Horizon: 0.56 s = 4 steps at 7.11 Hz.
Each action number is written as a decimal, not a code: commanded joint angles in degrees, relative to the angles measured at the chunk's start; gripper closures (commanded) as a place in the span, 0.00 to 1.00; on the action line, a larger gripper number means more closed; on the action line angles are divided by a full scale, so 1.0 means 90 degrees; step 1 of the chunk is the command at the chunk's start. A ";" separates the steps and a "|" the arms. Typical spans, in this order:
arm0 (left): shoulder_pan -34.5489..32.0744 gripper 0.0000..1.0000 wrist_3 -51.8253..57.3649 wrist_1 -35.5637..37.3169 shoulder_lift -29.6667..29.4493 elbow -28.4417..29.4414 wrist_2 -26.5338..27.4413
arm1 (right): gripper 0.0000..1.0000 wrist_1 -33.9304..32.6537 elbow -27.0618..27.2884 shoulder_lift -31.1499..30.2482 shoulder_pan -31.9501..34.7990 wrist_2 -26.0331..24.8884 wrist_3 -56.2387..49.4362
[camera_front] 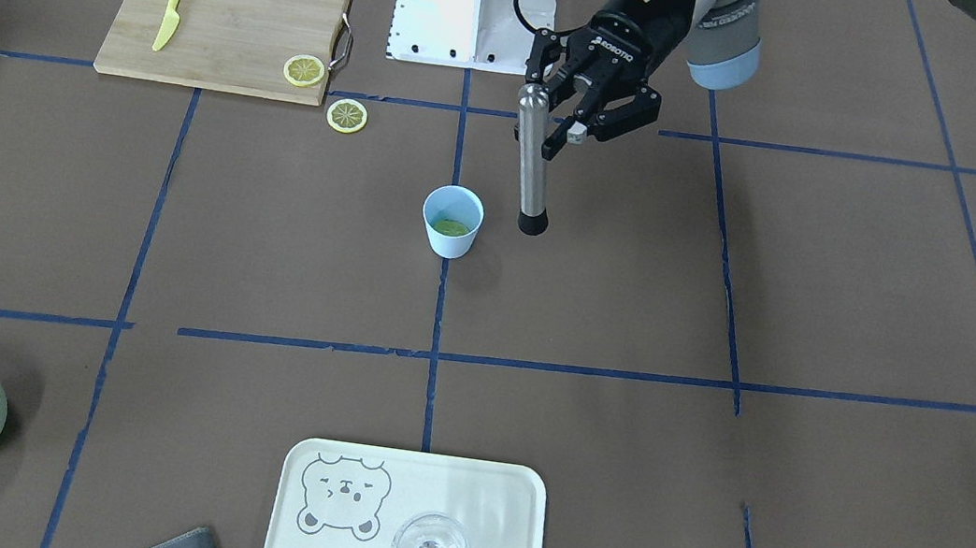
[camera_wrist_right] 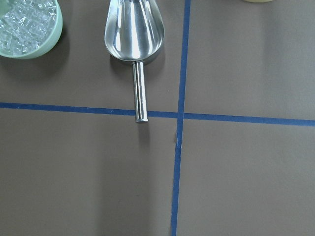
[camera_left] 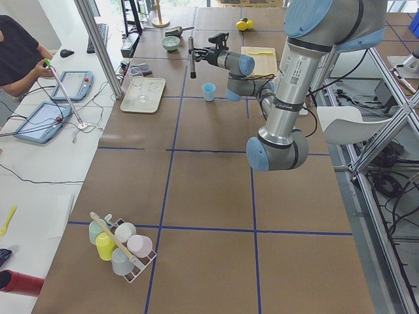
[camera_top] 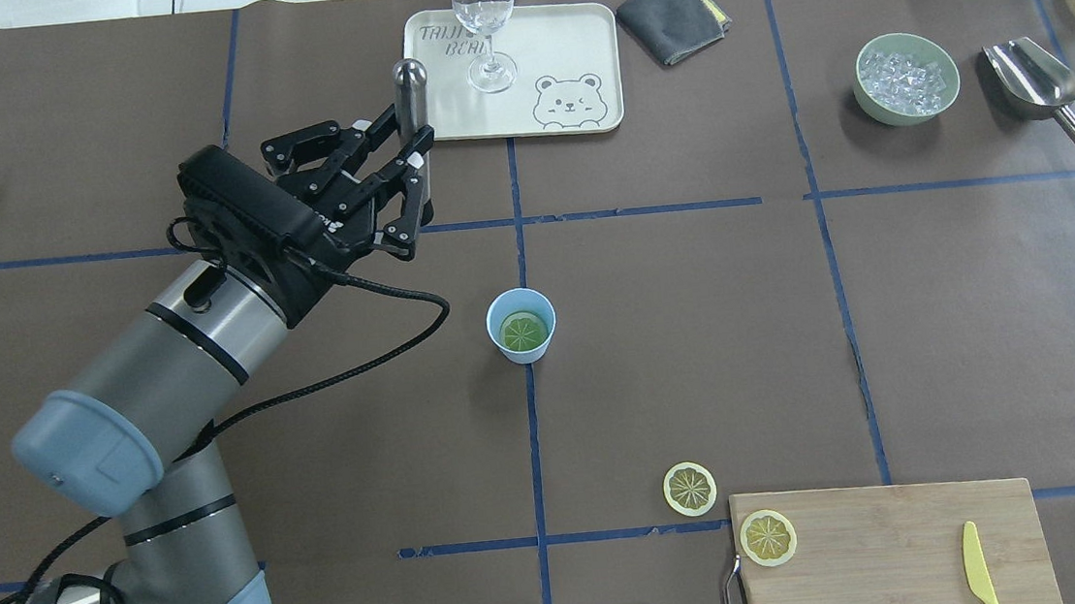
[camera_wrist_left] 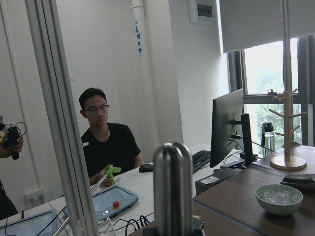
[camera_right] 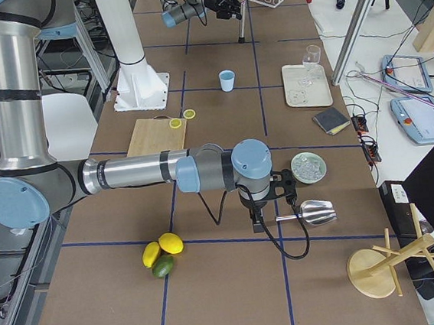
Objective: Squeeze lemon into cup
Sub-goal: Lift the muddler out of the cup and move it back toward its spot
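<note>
Where the left arm enters from the robot's side, you see it stretched forward and low over the table, forearm angled toward the tray (camera_top: 573, 46). Its wrist is turned so the left gripper (camera_top: 405, 138) lies about level. The right arm shows only in the side view. It runs out low toward the table's right end, with the right gripper (camera_right: 258, 204) pointing down close to the steel scoop (camera_top: 1034, 83).

Containers, near to far:
- The bamboo cutting board (camera_top: 890, 544) at the robot's edge carries a yellow plastic knife (camera_top: 978, 575) and one lemon slice (camera_top: 768, 537). A second slice (camera_top: 689, 488) lies on the table just off the board's corner.
- The cup (camera_top: 521, 326) stands upright mid-table on the centre tape line, apart from both grippers.
- The lemon (camera_top: 523, 331) lies flat on the bottom of the cup, looking greenish against the blue walls.
- On the tray stands a wine glass (camera_top: 485, 15), with a folded grey cloth (camera_top: 672, 3) next to the tray.
- The green bowl (camera_top: 910, 114) at the far right holds ice cubes (camera_top: 907, 75), with the scoop beside it.

Hands:
- The left gripper's fingers are clamped on a steel muddler (camera_top: 410, 84) partway down its shaft. The muddler is upright, rounded end up and black tip down, clear of the table. It is on the cup's left, not over the cup.
- You cannot tell the right gripper's opening from the side view, and its wrist camera shows only the scoop, the bowl and tape.
</note>
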 commanded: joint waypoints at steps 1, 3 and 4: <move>-0.0231 1.00 0.0001 0.0010 0.0745 -0.0154 -0.0740 | 0.00 0.0000 0.0004 -0.0047 0.0000 0.0000 -0.0004; -0.0251 1.00 -0.0058 0.0058 0.1701 -0.0562 -0.1133 | 0.00 0.0000 -0.0005 -0.0076 0.0000 0.0010 -0.0033; -0.0260 1.00 -0.0077 0.0474 0.2209 -0.1145 -0.1269 | 0.00 0.0000 -0.0006 -0.0076 0.0000 0.0010 -0.0043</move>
